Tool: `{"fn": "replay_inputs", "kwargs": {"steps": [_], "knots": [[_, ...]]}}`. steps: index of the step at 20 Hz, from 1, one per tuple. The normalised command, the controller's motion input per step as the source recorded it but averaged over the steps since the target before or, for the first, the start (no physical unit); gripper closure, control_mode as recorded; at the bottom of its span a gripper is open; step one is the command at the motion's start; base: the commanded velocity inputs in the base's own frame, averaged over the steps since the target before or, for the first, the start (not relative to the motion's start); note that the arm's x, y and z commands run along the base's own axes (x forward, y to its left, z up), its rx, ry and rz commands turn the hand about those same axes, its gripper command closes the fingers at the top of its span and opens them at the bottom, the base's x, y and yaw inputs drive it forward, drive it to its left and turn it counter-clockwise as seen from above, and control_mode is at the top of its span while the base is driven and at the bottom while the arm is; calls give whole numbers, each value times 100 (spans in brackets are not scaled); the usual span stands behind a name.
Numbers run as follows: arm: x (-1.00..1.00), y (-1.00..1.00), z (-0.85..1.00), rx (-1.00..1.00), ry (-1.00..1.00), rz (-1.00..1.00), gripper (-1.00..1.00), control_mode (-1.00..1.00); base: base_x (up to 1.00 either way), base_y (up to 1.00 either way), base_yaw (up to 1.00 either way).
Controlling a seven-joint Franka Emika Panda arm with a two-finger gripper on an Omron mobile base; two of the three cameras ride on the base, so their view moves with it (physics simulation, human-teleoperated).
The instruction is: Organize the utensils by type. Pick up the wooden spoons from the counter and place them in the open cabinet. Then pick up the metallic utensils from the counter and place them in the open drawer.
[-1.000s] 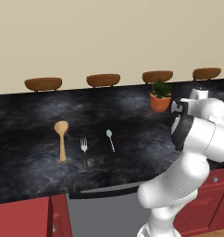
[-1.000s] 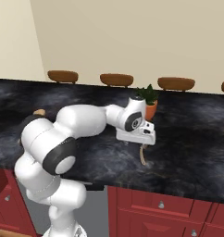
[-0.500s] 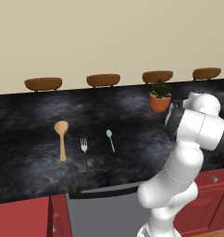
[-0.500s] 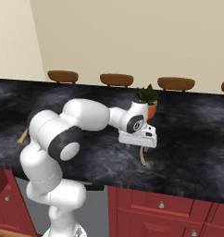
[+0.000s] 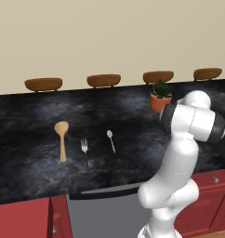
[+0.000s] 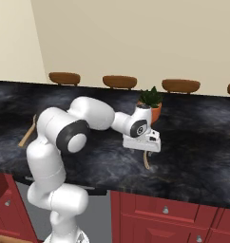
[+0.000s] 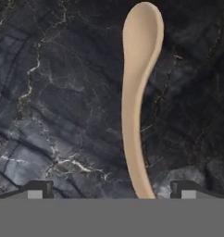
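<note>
Just in front of the potted plant [image 6: 150, 102], on the black marbled counter [image 6: 202, 142], a tan wooden spoon [image 7: 134, 115] lies flat beneath the robot's gripper [image 7: 111, 190], whose jaws stand wide apart and hold nothing. Seen along the hand, the spoon's handle runs down between the two dark fingertips [image 7: 40, 189], nearer to one than the other, with the bowl pointing away. From the right base view, the white hand hangs low over the stone on the near side of the plant, the spoon's handle end showing below it. Farther along the counter from the plant, well apart from it, rest a second wooden spoon [image 5: 62, 139], a dark-handled fork [image 5: 85, 149] and a thin silver teaspoon [image 5: 110, 139], none of them touched. The work appears to be at its first step, the pickup of a wooden spoon bound for the cabinet. The next move likely calls for a small sideways correction to centre the handle, a descent to the counter, and a firm close on the slim shaft before lifting.
</note>
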Motion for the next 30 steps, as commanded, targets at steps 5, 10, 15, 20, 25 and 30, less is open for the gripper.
{"fn": "replay_inputs", "kwargs": {"steps": [5,10,15,20,25,30], "knots": [[36,-6,-22,0,4,2,-100,-100,0,0,0],[26,-15,-19,0,5,3,-100,-100,0,0,0],[6,-16,-13,0,0,2,-100,-100,0,0,0],[10,-14,-18,0,0,4,-100,-100,0,0,0],[1,-5,-25,0,1,6,-100,-100,0,0,0],[0,2,-26,0,4,5,100,-100,0,0,0]]}}
